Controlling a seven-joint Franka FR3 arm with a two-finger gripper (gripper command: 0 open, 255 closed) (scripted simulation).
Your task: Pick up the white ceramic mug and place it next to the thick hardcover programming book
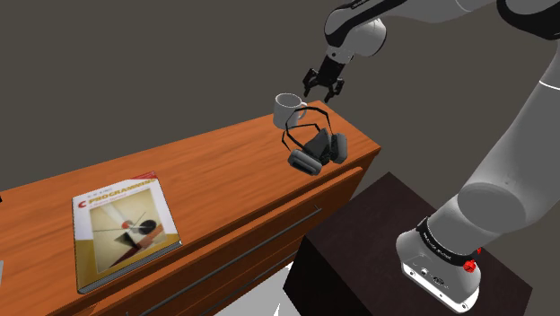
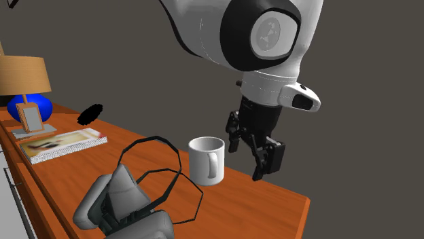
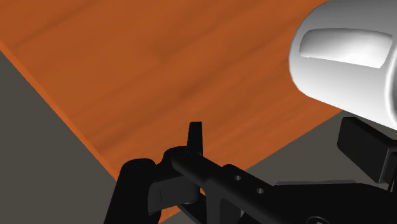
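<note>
The black gripper (image 1: 321, 87) hung with its fingers spread and empty, close beside the white mug (image 1: 287, 109). The mug stood upright near the end of the wooden dresser (image 1: 224, 171), with nothing visible inside it. The book (image 1: 121, 229) lay well away from the gripper, toward the dresser's other end. A finger catching the handle could tip the mug into the headphones (image 1: 314, 148) beside it, or off the nearby edge.
</note>
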